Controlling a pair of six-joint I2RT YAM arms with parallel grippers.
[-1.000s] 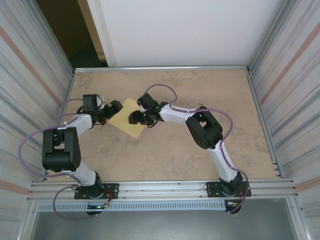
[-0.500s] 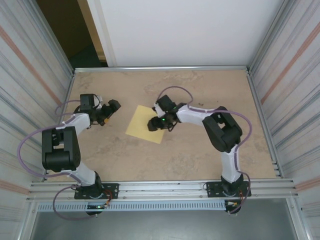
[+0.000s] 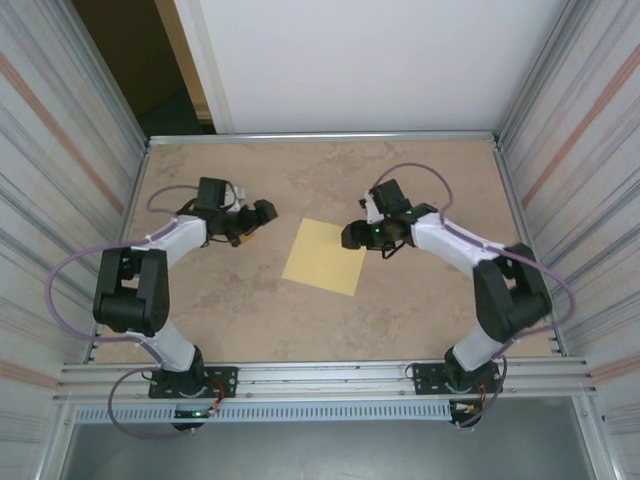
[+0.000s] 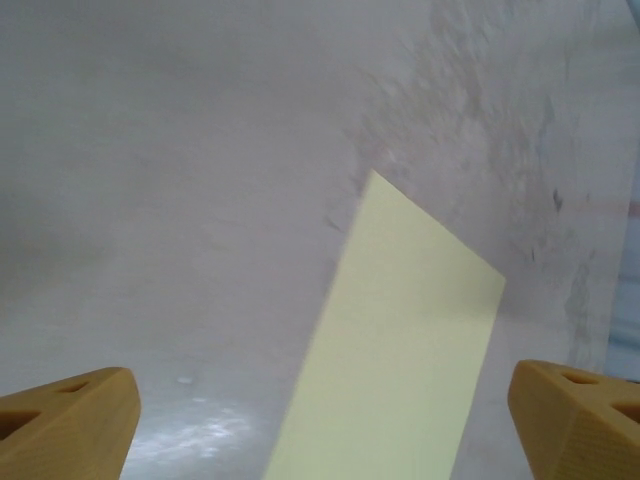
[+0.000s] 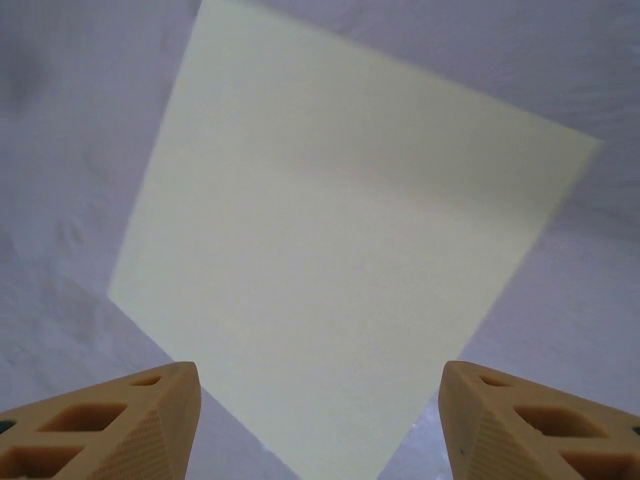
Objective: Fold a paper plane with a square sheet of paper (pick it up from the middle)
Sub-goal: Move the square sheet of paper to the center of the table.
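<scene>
The left claw stands wide open with nothing between its two tan plastic fingers. The right claw is also open, its fingers parted and gripping nothing. Between the two claws, a square sheet of thin yellow paper lies flat on the bench, turned slightly out of line with the bench's edges. The left claw is near the sheet's left side but apart from it. The right claw is at the sheet's far right edge; whether it touches the paper cannot be told.

A second ago both claws crowded the sheet at the left of the bench, the left one at its left corner and the right one over it. Since then the sheet has shifted right and a little nearer, to about mid-bench. The claws have drawn apart, and the right arm's elbow has swung out toward the right wall.

The bench has a tan, marbled, stone-like top framed by metal rails. Ribbed metal panels close the left and right sides. A plain white wall stands behind, with a dark doorway at the far left.

There are two white-and-black arms, two claws, one yellow sheet, and purple cables looping along each arm.
</scene>
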